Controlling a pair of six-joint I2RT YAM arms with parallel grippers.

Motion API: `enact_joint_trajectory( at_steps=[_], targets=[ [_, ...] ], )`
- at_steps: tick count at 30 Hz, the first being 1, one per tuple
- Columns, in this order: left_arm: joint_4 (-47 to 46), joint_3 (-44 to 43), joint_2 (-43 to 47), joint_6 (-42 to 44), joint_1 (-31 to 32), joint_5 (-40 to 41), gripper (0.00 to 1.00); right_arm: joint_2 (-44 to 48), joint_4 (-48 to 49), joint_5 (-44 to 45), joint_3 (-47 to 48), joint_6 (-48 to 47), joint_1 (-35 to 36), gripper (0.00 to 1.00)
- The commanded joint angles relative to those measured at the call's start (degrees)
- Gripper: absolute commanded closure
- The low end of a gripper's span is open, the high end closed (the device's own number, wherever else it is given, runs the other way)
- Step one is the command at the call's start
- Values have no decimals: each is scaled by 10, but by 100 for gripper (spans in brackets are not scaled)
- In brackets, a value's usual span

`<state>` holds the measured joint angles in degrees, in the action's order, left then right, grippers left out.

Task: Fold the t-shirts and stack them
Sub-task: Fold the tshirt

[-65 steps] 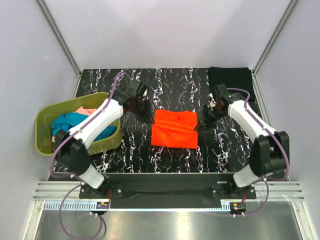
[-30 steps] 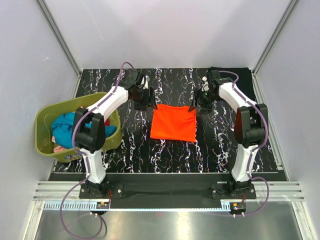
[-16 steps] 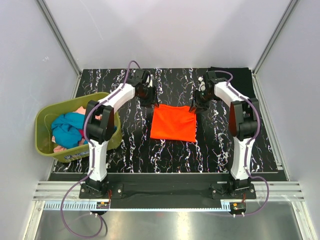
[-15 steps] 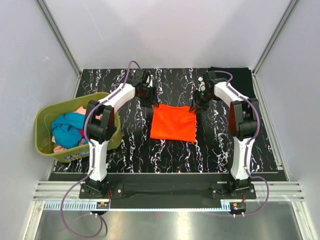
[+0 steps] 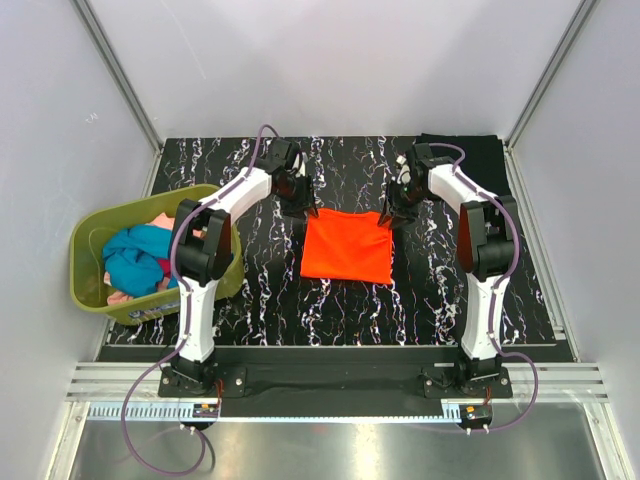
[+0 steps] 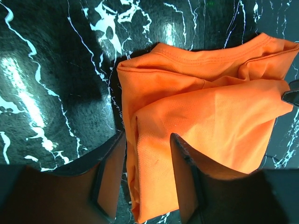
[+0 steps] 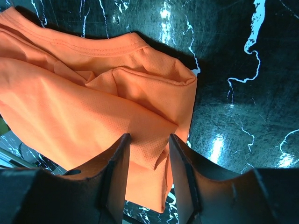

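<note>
**Operator:** What are the fingers doing?

**Guide:** Check the left wrist view first. The left gripper (image 6: pixel 147 140) has its two dark fingers (image 6: pixel 110 177) set about half apart. They straddle a doubled fold of the plain bright orange cloth t-shirt (image 6: pixel 210 107). The right gripper (image 7: pixel 149 140) mirrors this: its fingers (image 7: pixel 117 172) stand half apart with a ridge of the same cloth between them. You cannot tell from either view whether the pads actually pinch the cloth or merely bracket it.

**Operator:** Why at those two spots?

**Guide:** Each gripper sits on one far corner of the shirt. The likely reason is that taking the corners as a pair lets the far edge rise level and come toward you for the next fold. Lifting one side alone would probably skew the layers.

**Operator:** Where does the shirt lie?

**Guide:** It lies as a rough rectangle in the middle of the black, white-veined table top (image 5: pixel 270 290). The olive-green plastic basket (image 5: pixel 78 262) at the left holds the teal shirt (image 5: pixel 135 255) and a little pink cloth (image 5: pixel 165 219), both unfolded. A black folded cloth (image 5: pixel 470 152) rests at the far right corner. That is probably where the stack begins, so plan your path toward it.
</note>
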<state>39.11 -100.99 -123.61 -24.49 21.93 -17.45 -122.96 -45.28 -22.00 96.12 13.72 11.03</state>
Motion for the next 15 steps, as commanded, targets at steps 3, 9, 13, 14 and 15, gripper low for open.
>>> enact_joint_trajectory(
  at_steps=[3, 9, 13, 14, 15],
  targets=[
    [-25, 6, 14, -14, 1, -23, 58, 39, -1, -1, -14, 4, -2, 53],
    [-31, 12, 19, -19, 2, -34, 69, 42, 3, -25, -18, 18, -2, 53],
    [-38, 22, 24, -23, 2, -41, 77, 53, 25, -30, -34, 33, -1, 59],
    [-37, 24, 24, -23, 2, -42, 80, 55, 25, -37, -37, 34, -1, 63],
    [-38, 25, 28, -23, 2, -42, 82, 58, 27, -41, -39, 39, -1, 67]
  ],
)
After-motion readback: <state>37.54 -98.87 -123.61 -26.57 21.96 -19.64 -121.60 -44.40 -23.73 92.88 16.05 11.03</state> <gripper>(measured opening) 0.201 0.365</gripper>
